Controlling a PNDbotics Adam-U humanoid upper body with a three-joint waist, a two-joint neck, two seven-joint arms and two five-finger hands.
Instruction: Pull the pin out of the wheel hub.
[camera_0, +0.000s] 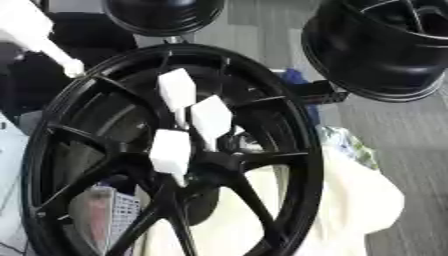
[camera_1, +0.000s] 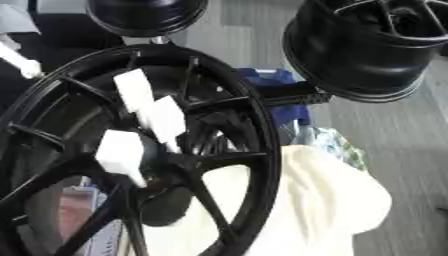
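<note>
Black spoked wheel fills centre frame; three white pins project from its hub. Pins appear light, rigid; grasp the blocky head. Robot hand visible at top left.

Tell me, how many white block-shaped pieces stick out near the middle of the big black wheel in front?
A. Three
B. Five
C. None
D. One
A. Three white blocks sit near the centre of the black wheel: an upper one, a middle one and a lower one. One robot hand shows at the top left in both views.
</note>
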